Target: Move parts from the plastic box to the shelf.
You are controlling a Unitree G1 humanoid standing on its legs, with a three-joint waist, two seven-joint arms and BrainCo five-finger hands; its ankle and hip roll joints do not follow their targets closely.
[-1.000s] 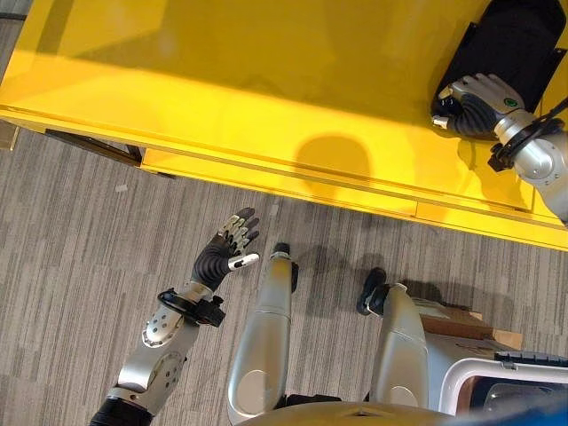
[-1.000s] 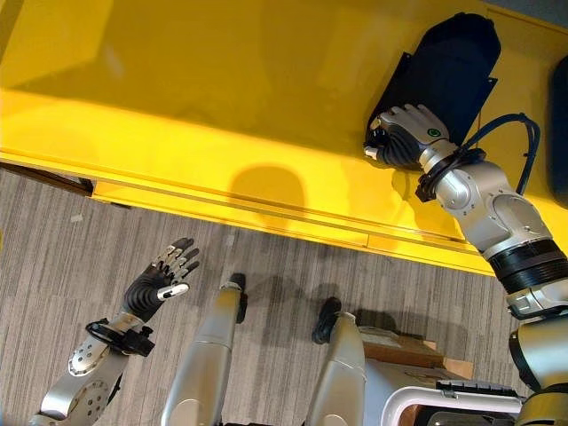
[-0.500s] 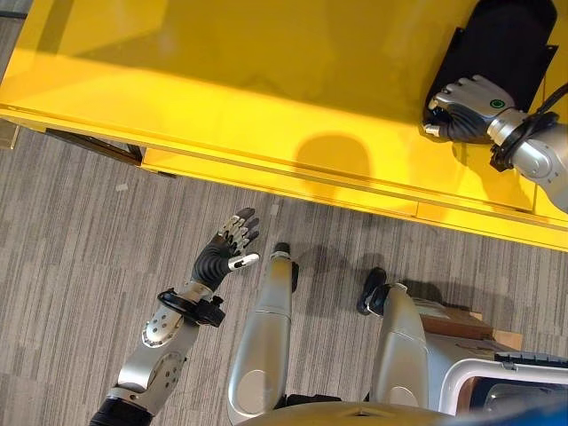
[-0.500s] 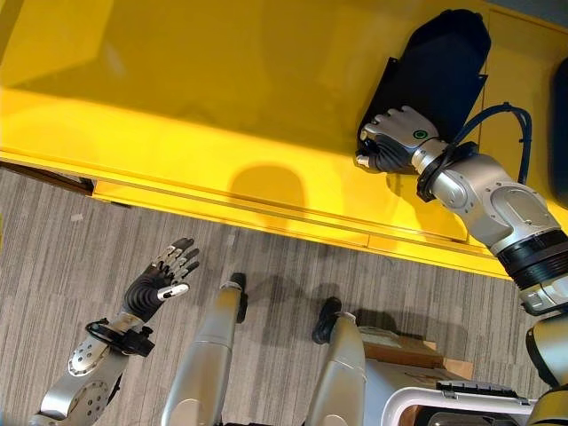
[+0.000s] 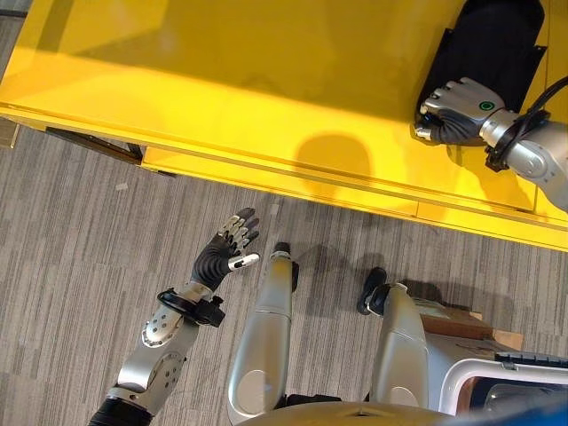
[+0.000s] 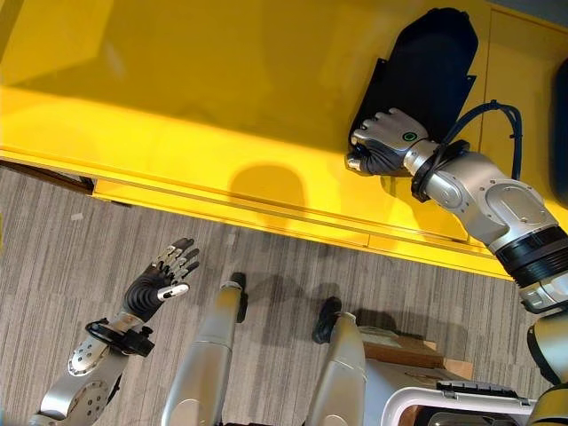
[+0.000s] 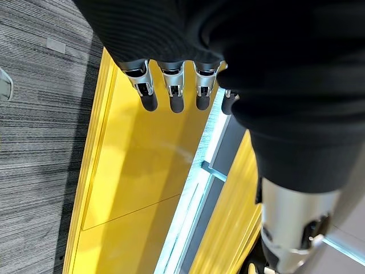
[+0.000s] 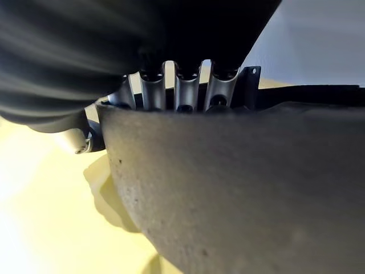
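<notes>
The part (image 6: 426,71) is a large black moulded piece with a rounded far end and a flat flange, lying on the yellow shelf (image 6: 222,80); the right hand (image 6: 383,146) curls round its near edge. The left hand (image 5: 226,248) hangs with fingers straight over the carpet (image 5: 71,266)

— What sort of place is this?
— A workshop or storeroom, I'd say. There's a long yellow metal shelf (image 5: 266,80) over grey striped carpet (image 5: 80,248).
— Anything else?
— A black moulded part (image 6: 426,67) lies on the shelf, and a cardboard box (image 5: 461,324) sits on the floor.
</notes>
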